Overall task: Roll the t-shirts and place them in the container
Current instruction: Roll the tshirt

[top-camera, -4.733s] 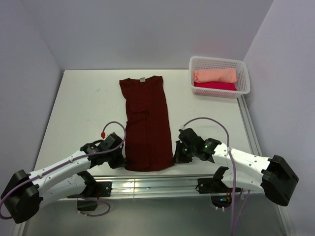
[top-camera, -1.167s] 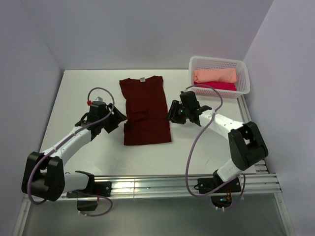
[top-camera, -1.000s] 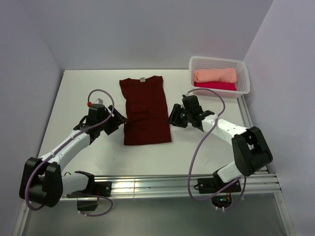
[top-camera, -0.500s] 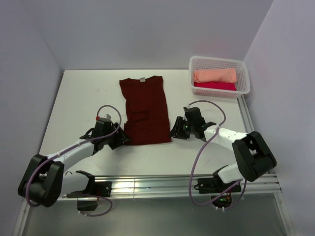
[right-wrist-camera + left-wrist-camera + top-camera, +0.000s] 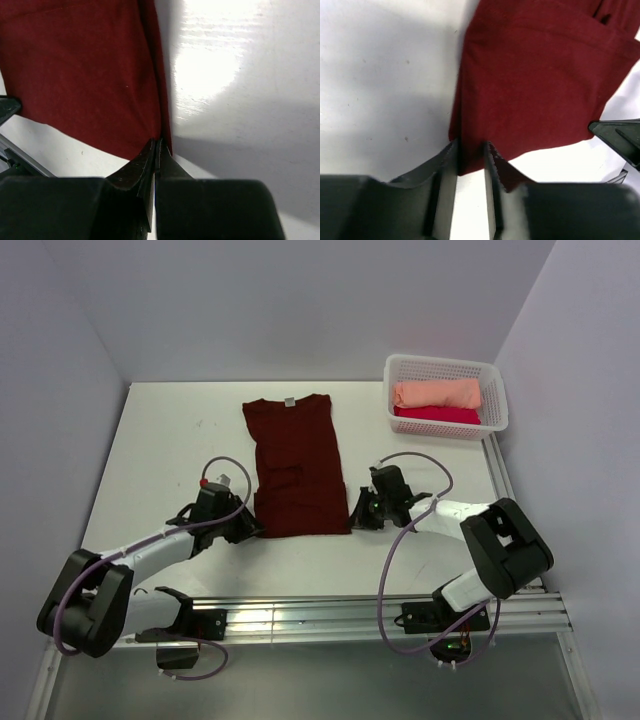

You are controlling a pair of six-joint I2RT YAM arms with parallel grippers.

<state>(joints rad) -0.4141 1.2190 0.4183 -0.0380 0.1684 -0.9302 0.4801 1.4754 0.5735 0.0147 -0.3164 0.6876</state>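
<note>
Though flat, t-shirt [image 5: 90, 75] in right end effector [image 5: 156, 149]

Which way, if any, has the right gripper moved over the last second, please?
Yes. The right gripper has moved toward the viewer, away from the basket, to the near right corner of the maroon t-shirt.

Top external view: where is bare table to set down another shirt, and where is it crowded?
Free: left of the maroon t-shirt to the wall; between it and the basket. Crowded: its near corners, left pincer and right pincer there.
</note>
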